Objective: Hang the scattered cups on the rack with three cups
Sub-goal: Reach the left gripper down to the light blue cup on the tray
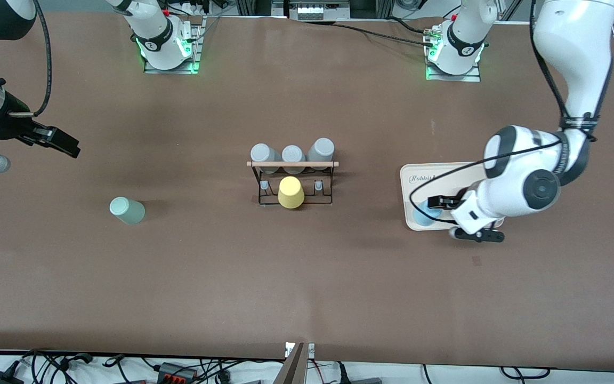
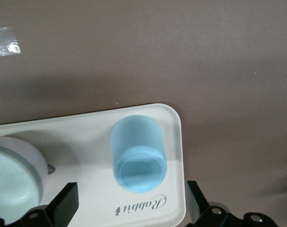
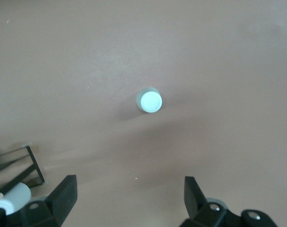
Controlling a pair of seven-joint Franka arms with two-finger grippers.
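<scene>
The black wire rack (image 1: 292, 184) with a wooden rod stands mid-table; its corner shows in the right wrist view (image 3: 21, 165). A pale mint cup (image 1: 127, 209) stands on the table toward the right arm's end, and also shows in the right wrist view (image 3: 149, 100). A light blue cup (image 1: 423, 214) stands on a cream tray (image 1: 412, 178). My left gripper (image 1: 448, 217) hangs open just over the tray beside the blue cup (image 2: 138, 153), which lies ahead of its open fingers (image 2: 65, 204). My right gripper (image 1: 56, 140) is open, empty and high above the table, well apart from the mint cup.
Three grey cups (image 1: 292, 156) hang on the rack's row farther from the front camera, and a yellow cup (image 1: 290, 192) on the nearer row. A pale round thing (image 2: 11, 175) sits on the tray (image 2: 86, 137) next to the blue cup.
</scene>
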